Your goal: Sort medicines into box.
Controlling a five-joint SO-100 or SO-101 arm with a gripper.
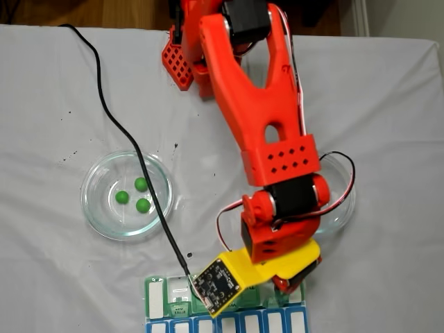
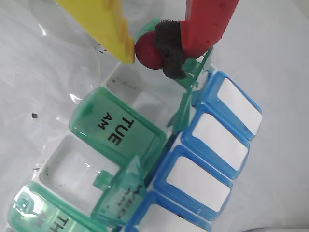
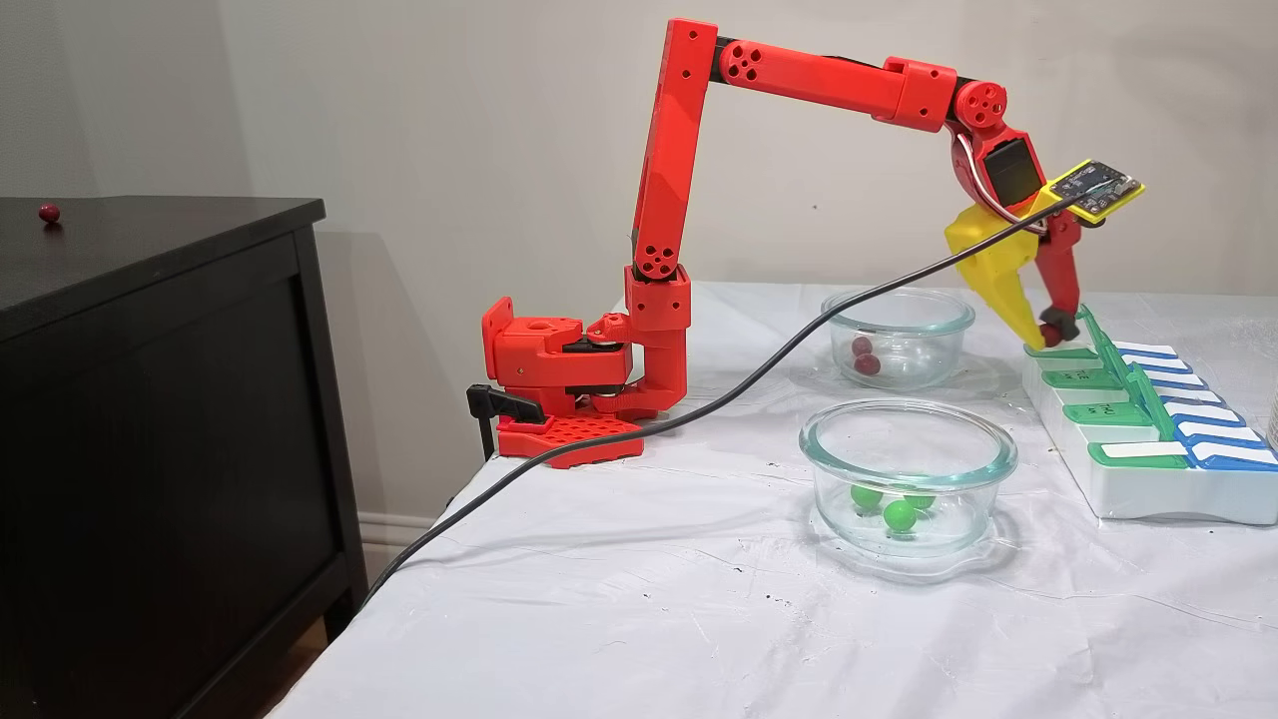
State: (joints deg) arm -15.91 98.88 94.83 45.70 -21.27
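Note:
My gripper (image 2: 150, 59) is shut on a dark red medicine ball (image 2: 146, 52), pinched between the yellow finger (image 2: 113, 29) and the padded red finger (image 2: 171, 46). It hangs just above the far end of the box (image 2: 116, 128), over an open white compartment beyond the shut TUE lid. The side fixed view shows the gripper (image 3: 1048, 338) low over the box (image 3: 1148, 494). From above, the gripper (image 1: 286, 281) covers part of the box (image 1: 156, 290). Three green medicines (image 1: 135, 195) lie in one glass dish (image 3: 904, 439). Two red ones (image 3: 864, 357) lie in the far dish (image 3: 899, 305).
A black cable (image 1: 139, 159) runs across the left dish (image 1: 90, 201) to the wrist camera board (image 1: 218, 281). The right dish (image 1: 345, 201) is partly under the arm. A black cabinet (image 3: 150, 399) stands beside the table with one red ball (image 3: 48, 213) on top.

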